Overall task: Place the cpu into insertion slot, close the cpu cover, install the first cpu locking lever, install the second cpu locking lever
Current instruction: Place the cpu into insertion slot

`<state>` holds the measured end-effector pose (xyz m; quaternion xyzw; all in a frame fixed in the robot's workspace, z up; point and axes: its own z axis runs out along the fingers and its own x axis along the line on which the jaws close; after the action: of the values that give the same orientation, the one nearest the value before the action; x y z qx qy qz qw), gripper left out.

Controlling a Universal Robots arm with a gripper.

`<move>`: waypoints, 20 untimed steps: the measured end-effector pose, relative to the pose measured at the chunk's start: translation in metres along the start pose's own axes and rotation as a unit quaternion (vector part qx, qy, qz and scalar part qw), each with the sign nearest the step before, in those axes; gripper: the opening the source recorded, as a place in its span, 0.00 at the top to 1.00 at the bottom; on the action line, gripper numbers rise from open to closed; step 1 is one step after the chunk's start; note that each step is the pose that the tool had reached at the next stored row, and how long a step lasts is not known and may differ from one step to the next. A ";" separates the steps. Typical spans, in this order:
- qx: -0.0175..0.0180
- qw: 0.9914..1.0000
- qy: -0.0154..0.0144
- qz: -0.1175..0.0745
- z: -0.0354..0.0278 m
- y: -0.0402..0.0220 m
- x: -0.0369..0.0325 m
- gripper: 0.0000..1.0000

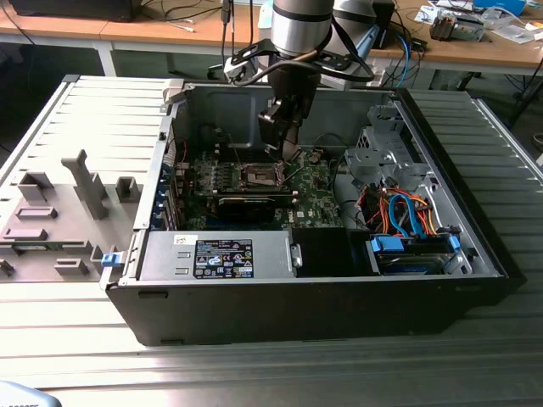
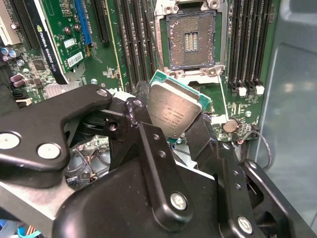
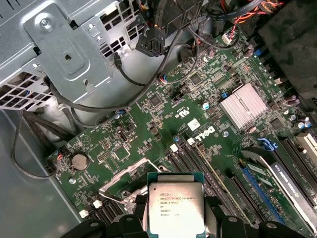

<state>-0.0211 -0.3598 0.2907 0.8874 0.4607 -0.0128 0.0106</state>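
Clamping the cpu [image 2: 173,110] by its edges, the claw [image 2: 171,126] hangs near the open insertion slot [image 2: 192,43], seemingly clear of it.

A square cpu [image 3: 176,207] with a grey metal face and green rim is pinched on two sides by the black fingers [image 3: 132,227] of the gripper [image 3: 176,229], held over a green circuit board [image 3: 148,134]. The board carries a ribbed silver heatsink [image 3: 243,105] and a round coin battery [image 3: 79,160]. Black cables [image 3: 148,89] loop across it beside a grey perforated metal cage [image 3: 64,49].
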 end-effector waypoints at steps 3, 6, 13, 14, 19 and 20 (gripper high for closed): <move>0.000 1.000 0.000 0.002 0.0000 0.0000 0.0000 0.46; 0.000 1.000 0.000 0.003 0.0000 0.0000 0.0000 0.46; 0.000 1.000 0.000 0.006 0.0001 0.0000 0.0000 0.46; 0.000 1.000 0.000 0.007 0.0001 0.0000 0.0000 0.46; 0.000 1.000 0.000 0.009 0.0001 0.0000 0.0000 0.46; 0.000 1.000 0.000 0.009 0.0001 0.0000 0.0000 0.46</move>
<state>-0.0211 -0.3598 0.2906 0.8917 0.4524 -0.0129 0.0105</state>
